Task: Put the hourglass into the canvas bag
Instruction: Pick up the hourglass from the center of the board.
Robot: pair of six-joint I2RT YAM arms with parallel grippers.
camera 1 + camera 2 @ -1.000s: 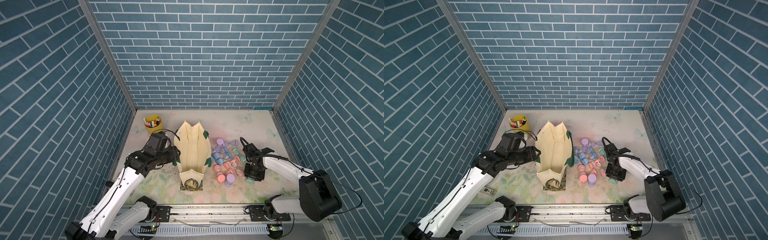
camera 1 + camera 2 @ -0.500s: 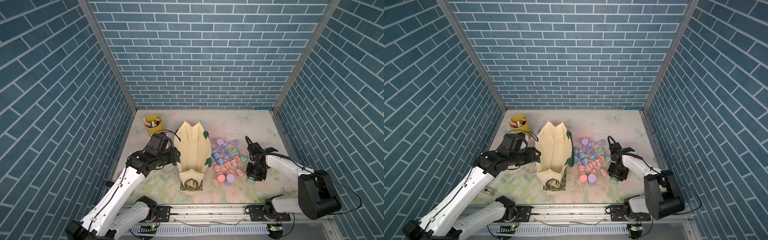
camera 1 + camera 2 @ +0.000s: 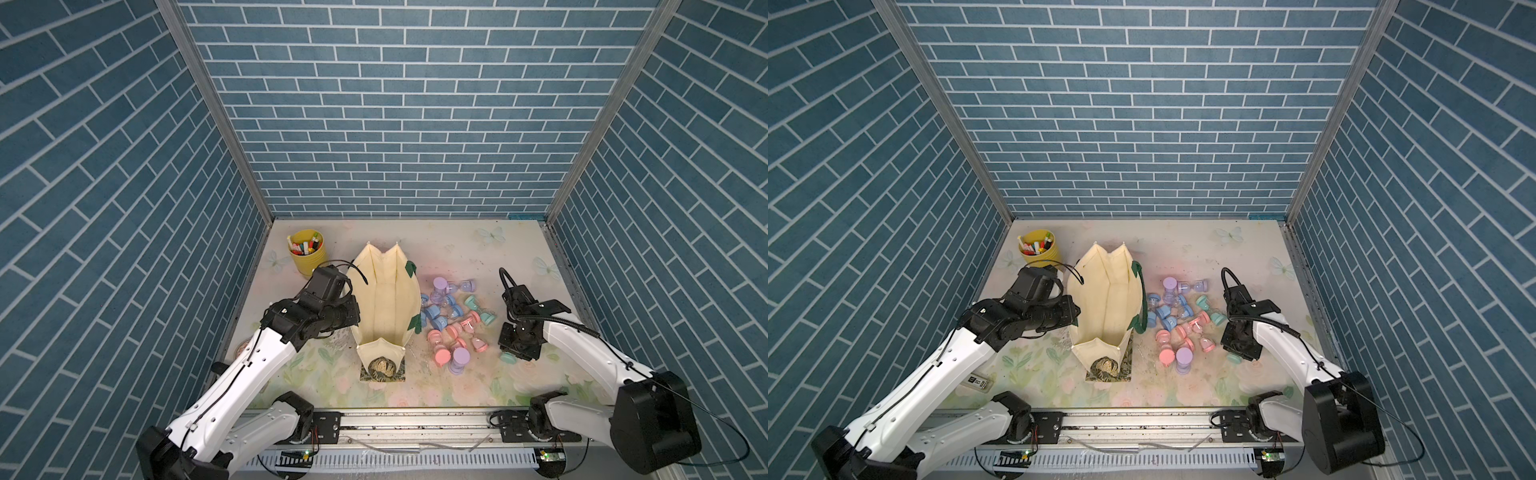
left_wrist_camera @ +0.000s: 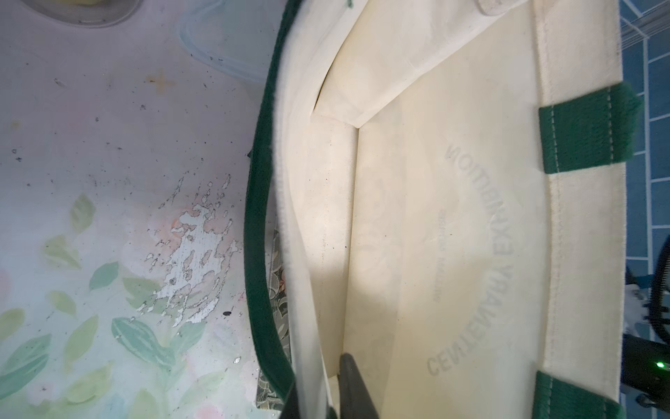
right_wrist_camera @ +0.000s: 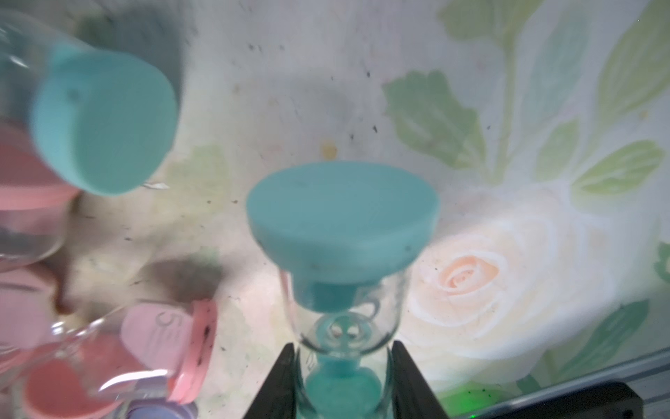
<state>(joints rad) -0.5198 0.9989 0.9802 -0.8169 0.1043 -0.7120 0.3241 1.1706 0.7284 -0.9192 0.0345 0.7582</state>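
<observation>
The left arm (image 3: 249, 365) and right arm (image 3: 582, 345) have white link shells, black joint housings and external black cables. The left gripper (image 4: 321, 384) and right gripper (image 5: 342, 348) have black tapered fingers. Bases mount on a grey rail (image 3: 415, 424) at 6 o'clock.

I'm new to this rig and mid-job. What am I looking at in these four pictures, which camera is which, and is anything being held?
Two white robot arms with two-fingered grippers work on a flowered table. Two pictures look down from overhead; the others come from a camera on each wrist. On the table: a canvas bag standing open, a pile of small hourglasses, a yellow cup of pens. The left gripper pinches the bag's side wall. The right gripper is shut on a teal hourglass, beside the pile.
</observation>
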